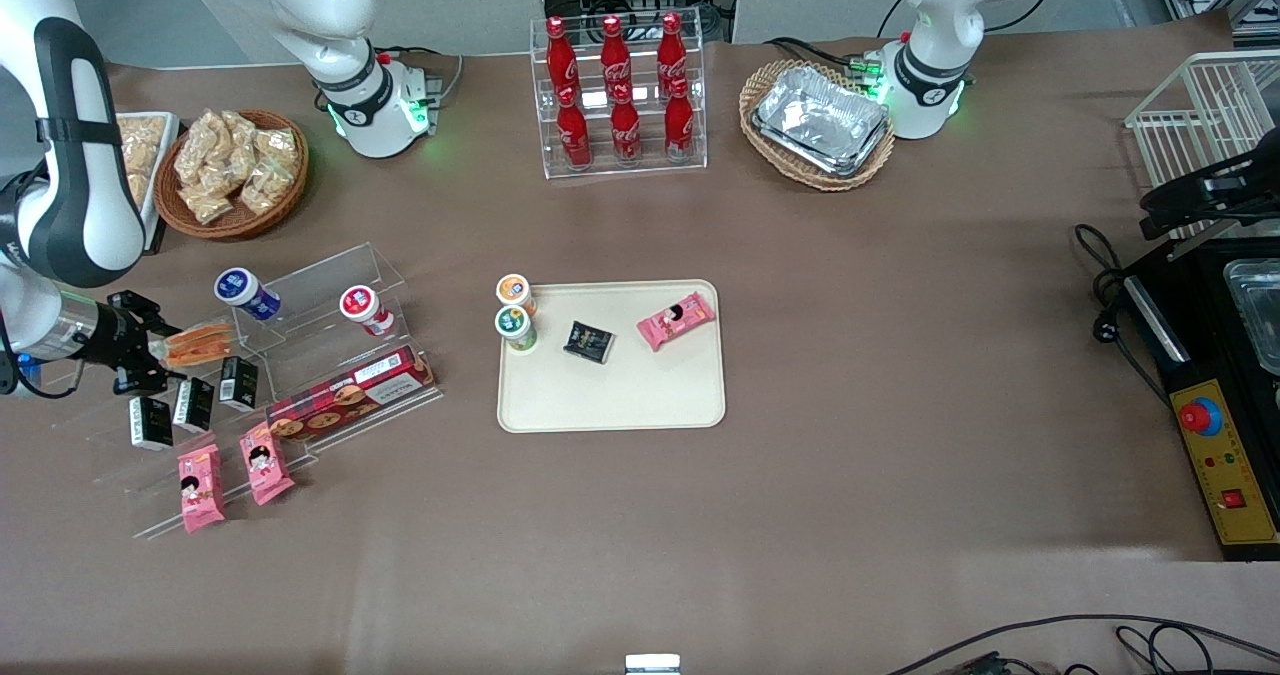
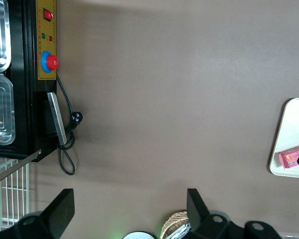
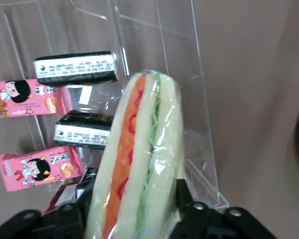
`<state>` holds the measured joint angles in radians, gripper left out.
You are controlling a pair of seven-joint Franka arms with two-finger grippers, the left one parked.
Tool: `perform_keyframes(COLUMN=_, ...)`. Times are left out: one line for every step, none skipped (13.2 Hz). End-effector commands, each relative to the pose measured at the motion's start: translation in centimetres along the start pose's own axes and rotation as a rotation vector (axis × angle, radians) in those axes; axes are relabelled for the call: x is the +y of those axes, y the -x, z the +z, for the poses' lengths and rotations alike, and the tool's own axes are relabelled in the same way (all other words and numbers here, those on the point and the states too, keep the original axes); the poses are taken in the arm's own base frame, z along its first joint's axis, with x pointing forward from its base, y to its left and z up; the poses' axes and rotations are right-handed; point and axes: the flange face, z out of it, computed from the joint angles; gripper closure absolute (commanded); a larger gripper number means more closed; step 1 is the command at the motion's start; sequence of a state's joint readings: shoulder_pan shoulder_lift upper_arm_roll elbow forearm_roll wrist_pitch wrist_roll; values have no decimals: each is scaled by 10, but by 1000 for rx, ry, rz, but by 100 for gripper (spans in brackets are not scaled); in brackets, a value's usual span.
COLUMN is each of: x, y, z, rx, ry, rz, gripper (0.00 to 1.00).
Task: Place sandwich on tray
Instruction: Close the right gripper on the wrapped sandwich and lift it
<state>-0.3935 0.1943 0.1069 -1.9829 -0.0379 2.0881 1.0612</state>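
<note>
Sandwich (image 1: 197, 343) is pinched in the tool (image 1: 152, 351) over the clear display steps (image 1: 300, 355), at the working arm's end of the worktop (image 1: 900, 405). Looks light, squishy, slippery wrap, so the grip across its bread faces seems smart. Long axis points toward the tray (image 1: 620, 395), well apart.

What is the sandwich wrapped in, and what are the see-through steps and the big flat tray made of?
The sandwich, held in the gripper above the steps, looks wrapped in thin clear plastic film: it wrinkles and shines. The see-through steps look like hard clear acrylic, with straight glossy edges. The tray, nearer the table's middle, seems to be matte cream plastic, though that is a guess from its smooth, dull look.
</note>
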Motion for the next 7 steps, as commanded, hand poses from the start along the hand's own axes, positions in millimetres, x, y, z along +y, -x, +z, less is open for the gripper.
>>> perform_keyframes(x=6, y=-3, z=8, rx=11, ry=15, rz=3, gripper=63)
perform_keyframes(x=7, y=-2, z=4, rx=14, ry=11, rz=-3, gripper=79)
perform_keyframes(x=11, y=-5, z=-6, rx=17, ry=7, rz=3, gripper=97)
perform_keyframes(x=15, y=-6, z=-20, rx=22, ry=-2, rz=1, gripper=100)
perform_keyframes(x=19, y=-3, z=-38, rx=26, ry=-16, rz=-10, gripper=100)
perform_keyframes(x=21, y=0, z=-59, rx=37, ry=-25, rz=-32, gripper=100)
perform_keyframes(x=22, y=6, z=-78, rx=40, ry=-25, rz=-48, gripper=100)
